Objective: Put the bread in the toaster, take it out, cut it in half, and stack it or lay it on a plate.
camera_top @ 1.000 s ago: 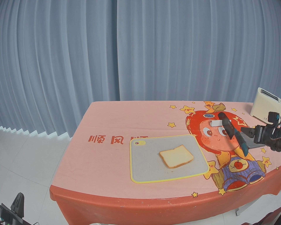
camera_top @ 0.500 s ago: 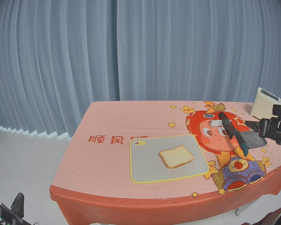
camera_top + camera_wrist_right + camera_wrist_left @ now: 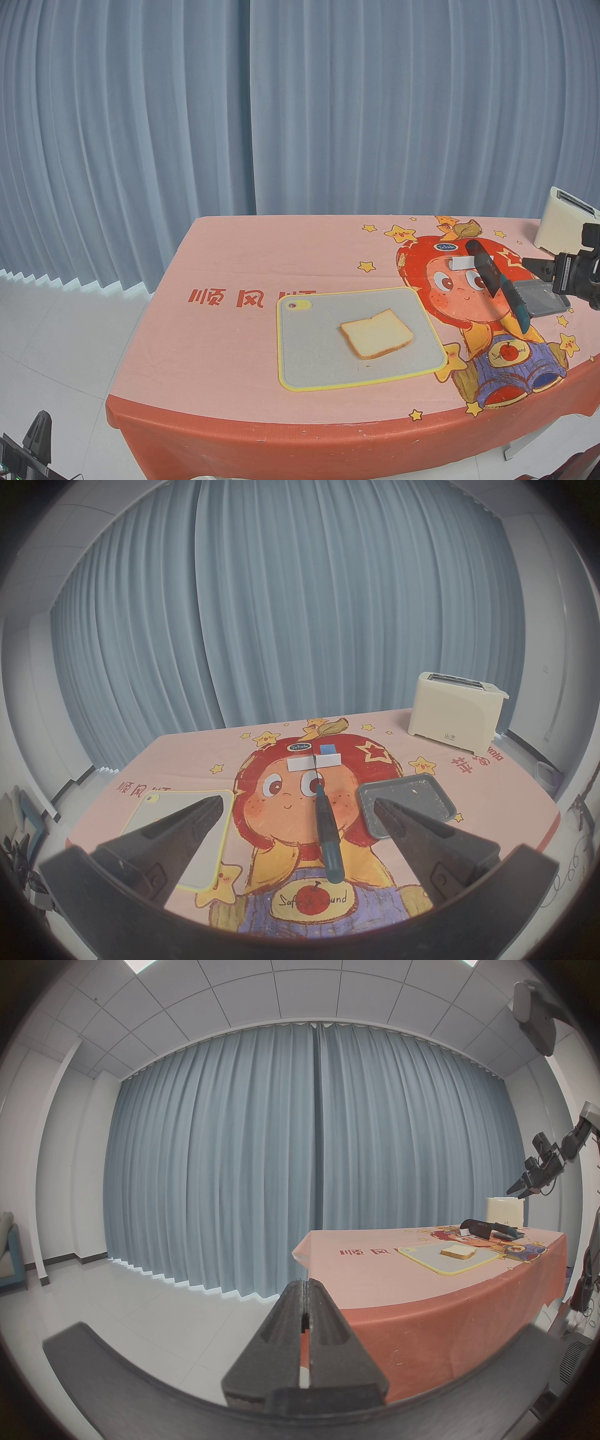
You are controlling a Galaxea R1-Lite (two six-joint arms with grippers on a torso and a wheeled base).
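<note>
While my right jaws hang wide open by the right edge of the desk (image 3: 237, 269), I see the bread (image 3: 377, 334) flat on the cutting board (image 3: 312, 350) near the front edge, the knife (image 3: 500, 286) between board and plate (image 3: 542, 296); my left jaws are closed, well off the desk.

A bare lab-like test room: full-wall curtain (image 3: 250, 106), panel ceiling (image 3: 300, 991), tiled floor (image 3: 125, 1310), one cloth-covered table (image 3: 237, 262).

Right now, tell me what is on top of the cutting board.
One slice of bread lies flat on the cutting board, toward the side nearer the knife. The patch of board beneath the slice is covered and cannot be seen.
</note>
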